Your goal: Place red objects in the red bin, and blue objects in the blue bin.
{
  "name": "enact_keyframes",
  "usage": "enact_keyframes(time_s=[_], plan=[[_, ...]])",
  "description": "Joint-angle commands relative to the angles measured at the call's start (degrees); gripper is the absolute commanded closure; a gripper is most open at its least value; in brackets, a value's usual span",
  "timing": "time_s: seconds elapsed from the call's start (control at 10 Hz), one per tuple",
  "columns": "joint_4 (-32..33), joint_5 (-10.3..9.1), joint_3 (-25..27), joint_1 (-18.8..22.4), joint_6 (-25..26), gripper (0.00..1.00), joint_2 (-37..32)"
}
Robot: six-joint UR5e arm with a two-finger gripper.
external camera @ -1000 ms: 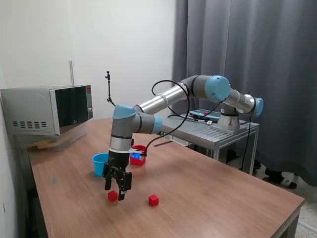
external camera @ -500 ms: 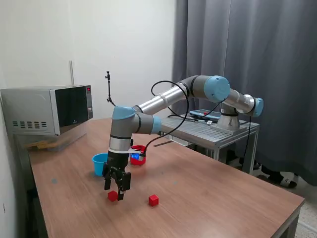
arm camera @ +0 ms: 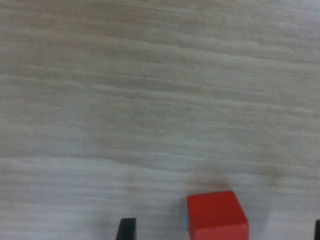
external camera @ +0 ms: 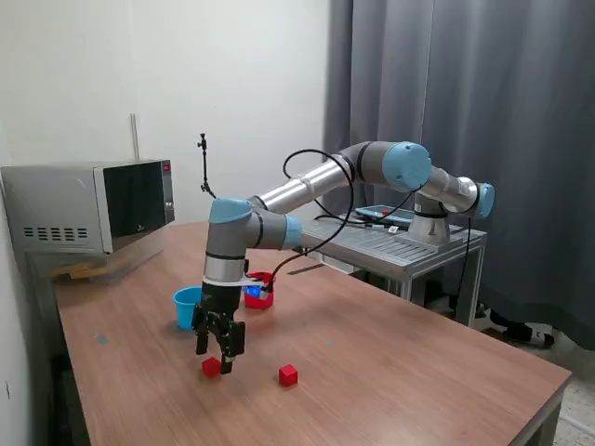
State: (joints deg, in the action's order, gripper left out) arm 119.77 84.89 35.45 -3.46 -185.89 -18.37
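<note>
A: Where is the gripper [external camera: 215, 354]?
B: Low over the worktop [external camera: 390, 362], pointing down, right above one red cube [external camera: 212, 367] near the front edge. The fingers [external camera: 229, 358] stand wide apart with nothing between them.
A: Does the wrist view agree?
B: Yes. That red cube [arm camera: 217, 216] sits on the wood grain between the two dark finger tips, touching neither.
A: And the other red cube [external camera: 288, 375]?
B: Further toward the exterior view's right, well apart from the first one, also on the worktop.
A: The cups?
B: The light blue cup [external camera: 187, 307] stands behind the gripper, partly hidden by the arm. The red cup [external camera: 260, 291] is just beyond it, to the exterior view's right. Something blue seems to show inside the red cup, though it is too small to be sure.
A: Anything else around?
B: A microwave [external camera: 91, 206] at the far left, and a metal side table [external camera: 400, 246] where the arm is mounted.
</note>
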Motion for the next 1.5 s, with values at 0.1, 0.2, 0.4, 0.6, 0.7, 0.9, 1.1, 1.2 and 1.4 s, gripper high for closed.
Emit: enact_keyframes(time_s=[0.1,0.2,0.4,0.6,0.7,0.9,1.1,1.2,1.4], plan=[[-1.03,-0.43,-0.29,0.03,-1.92,0.0,0.0],[-1.03,-0.51,-0.12,0.12,-2.02,0.0,0.0],[-1.12,-0.69,0.23,0.12,-3.07,0.0,0.0],[-1.12,-1.13,0.32,0.12,-4.21,0.0,0.0],[-1.12,-1.3,0.41,0.12,-4.56,0.0,0.0],[-1.12,-1.22,0.24,0.12,-4.48,0.0,0.0],[-1.12,-0.96,0.24,0.12,-4.3,0.0,0.0],[-1.12,-0.78,0.24,0.12,-4.3,0.0,0.0],[-1.03,-0.6,0.15,0.04,-3.95,1.0,0.0]])
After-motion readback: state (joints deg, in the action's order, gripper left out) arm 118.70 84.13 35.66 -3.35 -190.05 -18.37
